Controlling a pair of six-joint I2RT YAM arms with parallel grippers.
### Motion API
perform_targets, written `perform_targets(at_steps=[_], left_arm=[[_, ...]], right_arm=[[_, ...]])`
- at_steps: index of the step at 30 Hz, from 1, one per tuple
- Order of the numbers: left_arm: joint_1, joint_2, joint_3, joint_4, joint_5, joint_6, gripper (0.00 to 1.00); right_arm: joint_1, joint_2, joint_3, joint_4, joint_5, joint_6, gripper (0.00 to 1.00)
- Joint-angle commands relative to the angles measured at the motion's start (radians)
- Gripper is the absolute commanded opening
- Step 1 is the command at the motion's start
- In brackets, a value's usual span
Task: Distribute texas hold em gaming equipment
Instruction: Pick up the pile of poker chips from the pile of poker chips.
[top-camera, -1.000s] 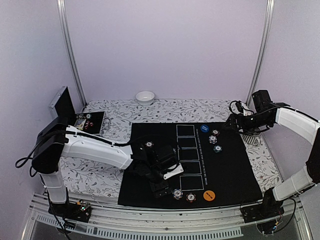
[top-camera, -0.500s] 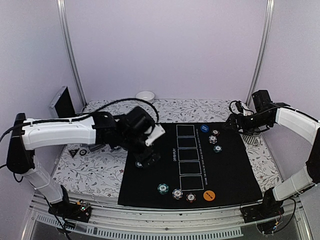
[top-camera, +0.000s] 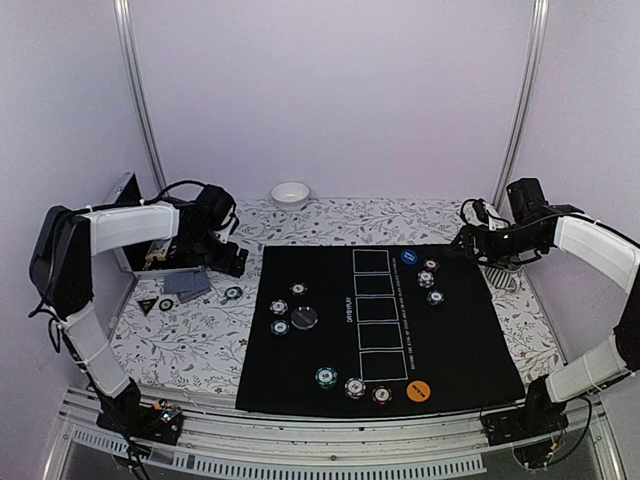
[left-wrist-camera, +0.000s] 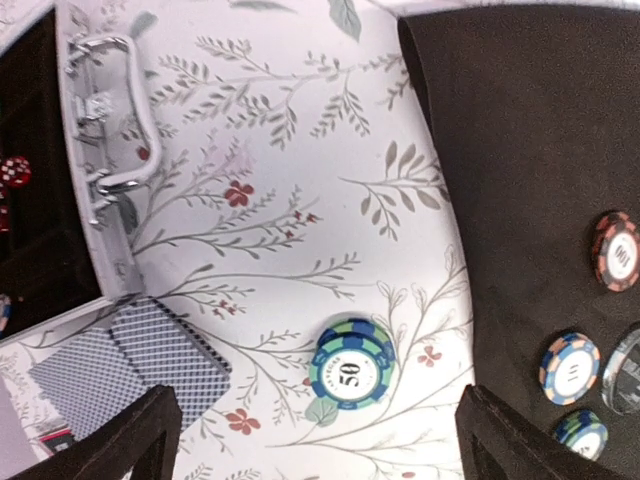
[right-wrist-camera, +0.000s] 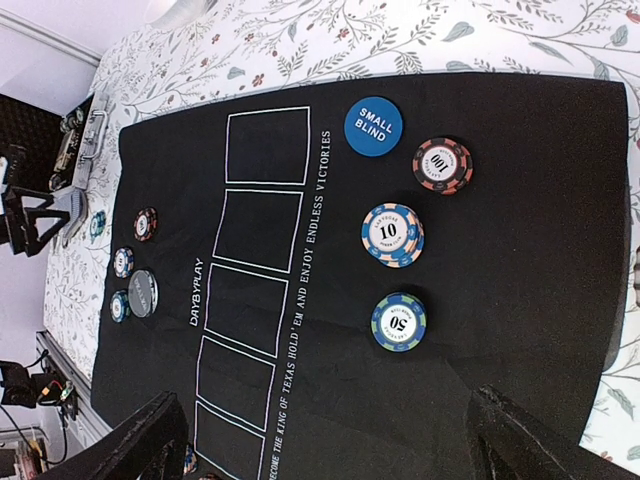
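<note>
My left gripper (top-camera: 228, 268) (left-wrist-camera: 325, 445) is open and empty, low over the floral cloth left of the black mat (top-camera: 470, 340). A green 50 chip (left-wrist-camera: 352, 367) (top-camera: 232, 293) lies on the cloth between its fingers, apart from both. Grey-blue-backed cards (left-wrist-camera: 130, 360) (top-camera: 187, 284) lie beside it. My right gripper (top-camera: 484, 250) (right-wrist-camera: 330, 445) is open and empty, above the mat's far right, near the blue small-blind disc (right-wrist-camera: 373, 126), a red 100 chip (right-wrist-camera: 442, 164), a 10 chip (right-wrist-camera: 392, 235) and a 50 chip (right-wrist-camera: 399, 321).
Three chips and a dark disc (top-camera: 304, 318) sit on the mat's left side. Three chips and an orange disc (top-camera: 419, 391) sit along its near edge. An open black case (top-camera: 130, 215) with a metal handle (left-wrist-camera: 110, 120) stands far left. A white bowl (top-camera: 290, 194) is at the back.
My left arm swung from the mat's near middle to the far left by the case. Chips and a dark disc now show on the mat's left side. The right arm has not moved.
</note>
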Motion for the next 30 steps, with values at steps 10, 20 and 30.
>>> perform_targets(at_steps=[10, 20, 30], left_arm=[[-0.002, 0.128, -0.080, 0.070, 0.051, -0.011, 0.83], [-0.007, 0.205, -0.061, 0.066, 0.058, -0.006, 0.76], [-0.008, 0.217, -0.039, 0.045, 0.076, 0.016, 0.50]], right_arm=[[0.004, -0.013, 0.010, -0.001, 0.012, -0.013, 0.99], [0.004, -0.014, 0.005, 0.000, 0.015, -0.014, 0.99], [0.004, -0.010, 0.004, 0.001, 0.017, -0.015, 0.99]])
